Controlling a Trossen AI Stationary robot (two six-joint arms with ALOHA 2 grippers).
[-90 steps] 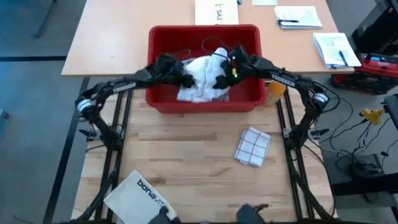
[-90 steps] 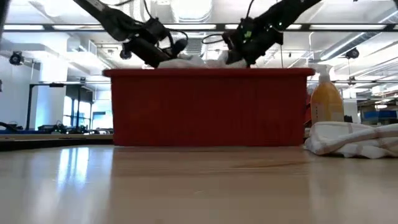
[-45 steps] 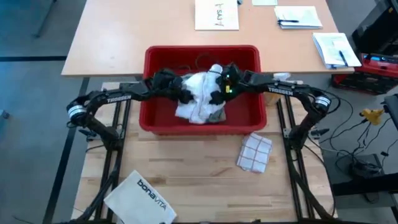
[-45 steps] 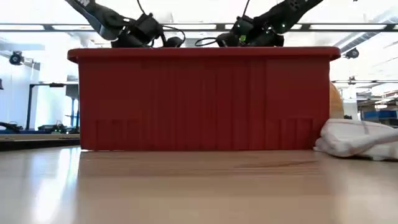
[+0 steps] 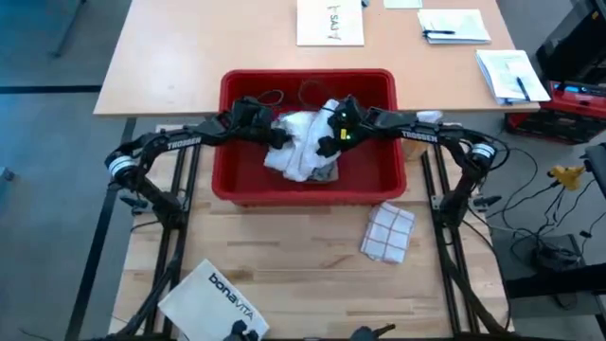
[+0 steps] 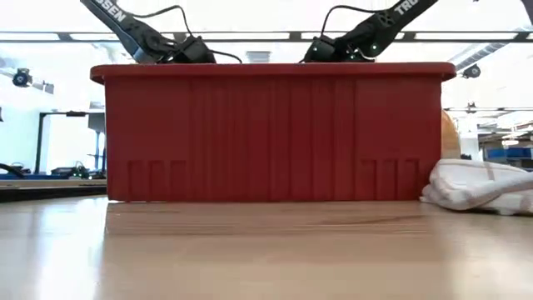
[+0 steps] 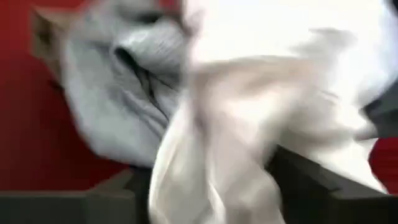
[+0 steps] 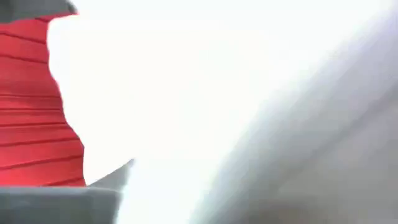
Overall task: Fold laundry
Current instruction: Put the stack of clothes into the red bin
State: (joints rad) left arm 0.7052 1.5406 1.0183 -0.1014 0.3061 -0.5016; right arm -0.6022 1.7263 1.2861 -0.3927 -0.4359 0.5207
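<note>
The stiff white bag (image 5: 210,296) lying at the near edge of the surface (image 5: 312,256) is showing the word "bonavita" in dark letters. Both dark arms are carrying white "TROSSEN" lettering along their links: on the left arm (image 5: 180,144) and on the right arm (image 5: 421,135). A white sheet (image 5: 329,21) on the far table is bearing print too small to read.

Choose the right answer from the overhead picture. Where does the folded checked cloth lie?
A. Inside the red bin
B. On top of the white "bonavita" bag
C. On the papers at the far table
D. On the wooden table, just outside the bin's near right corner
D: the checked cloth lies flat on the wooden table, just outside the red bin.
</note>
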